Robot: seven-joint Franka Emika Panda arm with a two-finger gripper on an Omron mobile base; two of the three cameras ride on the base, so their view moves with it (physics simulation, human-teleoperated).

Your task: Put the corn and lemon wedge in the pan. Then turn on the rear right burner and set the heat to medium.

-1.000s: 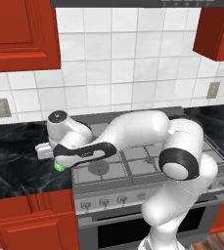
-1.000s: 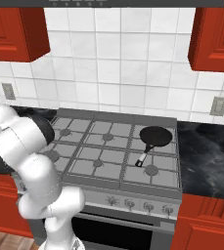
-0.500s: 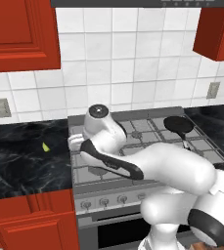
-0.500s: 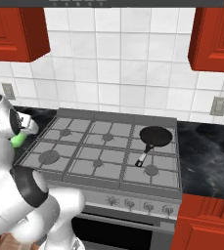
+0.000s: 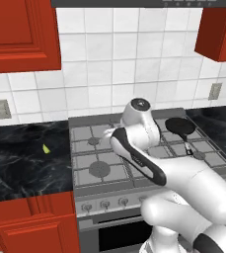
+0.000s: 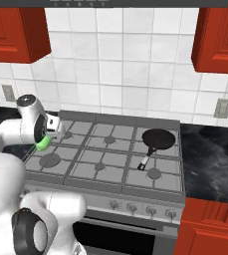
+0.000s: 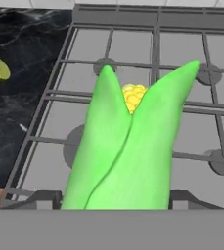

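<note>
One lemon wedge (image 5: pixel 46 148) lies on the counter (image 5: pixel 20 158), left base view. Right base view: hand (image 6: pixel 50 138) clamped on the corn (image 6: pixel 43 143), pan (image 6: pixel 159 139) well apart. Hand view: corn rises between the fingers, above the stove grate (image 7: pixel 182 63).

Kitchen wall and units

White tile wall (image 5: pixel 114 64) with outlets (image 6: pixel 223 108); red cabinets (image 5: pixel 18 34) above and below; black marble counter (image 5: pixel 20 163) flanks the stove (image 6: pixel 110 149).

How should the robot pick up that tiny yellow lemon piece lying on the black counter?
Probably from straight above, pinching the lemon wedge across its wider end rather than its pointed tip: it lies flat on the dark counter with nothing beside it.
</note>
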